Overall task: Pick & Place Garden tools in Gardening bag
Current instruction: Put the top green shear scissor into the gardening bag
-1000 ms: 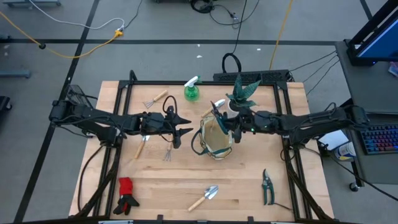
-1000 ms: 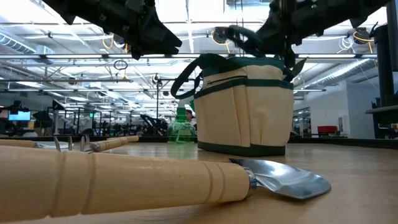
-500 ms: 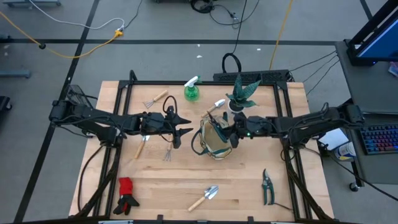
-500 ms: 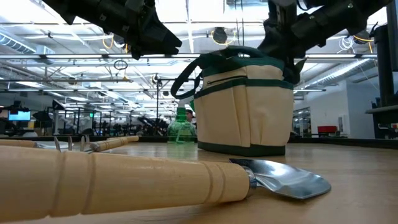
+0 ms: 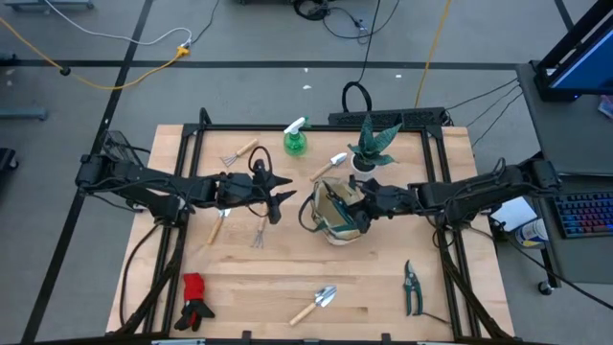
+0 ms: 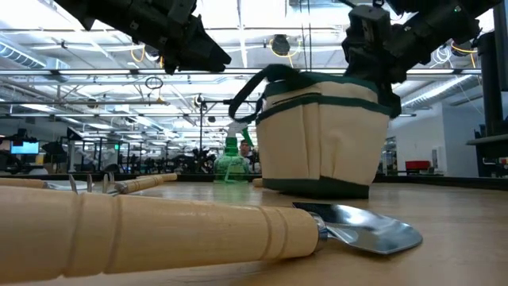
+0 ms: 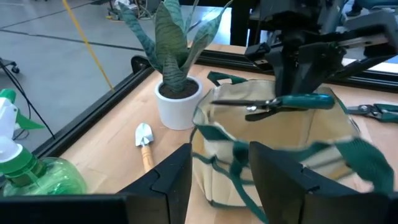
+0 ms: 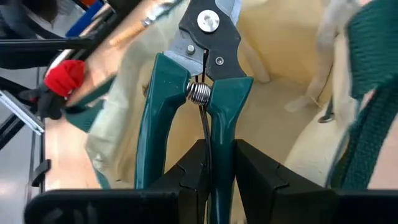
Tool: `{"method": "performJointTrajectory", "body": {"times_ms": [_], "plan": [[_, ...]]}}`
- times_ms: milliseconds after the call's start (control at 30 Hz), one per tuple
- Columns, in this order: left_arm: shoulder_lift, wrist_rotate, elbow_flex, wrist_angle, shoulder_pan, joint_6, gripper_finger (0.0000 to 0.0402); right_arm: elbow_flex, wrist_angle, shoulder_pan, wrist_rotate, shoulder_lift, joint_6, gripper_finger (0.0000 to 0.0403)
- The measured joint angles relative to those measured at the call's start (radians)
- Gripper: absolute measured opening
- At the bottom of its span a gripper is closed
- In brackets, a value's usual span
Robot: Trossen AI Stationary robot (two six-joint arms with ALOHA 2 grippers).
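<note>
One gardening bag (image 5: 332,213) sits mid-table, leaning. Above its open mouth, the right gripper (image 8: 208,165) pinches green-handled shears (image 8: 202,81), blades pointing across the bag. Beside it hovers the left gripper (image 5: 280,198), fingers spread, empty.

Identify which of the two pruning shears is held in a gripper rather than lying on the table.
The green-handled shears, clamped by the right gripper over the open gardening bag. The other shears lie untouched on the table near the right front corner.

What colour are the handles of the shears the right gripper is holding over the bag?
Teal green, on the shears held by the right gripper; the right wrist view shows it best.
</note>
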Motion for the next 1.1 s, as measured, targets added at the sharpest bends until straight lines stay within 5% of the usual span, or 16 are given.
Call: {"method": "performJointTrajectory", "body": {"times_ms": [700,1100], "plan": [[0.0,0.0,0.0,0.035,0.0,0.014,0.0163,0.0,-0.134,-0.109,-0.106,0.0,0.035,0.0057],[0.0,0.0,0.0,0.079,0.007,0.059,0.0163,0.0,-0.098,-0.146,-0.185,0.0,-0.14,0.0057]]}}
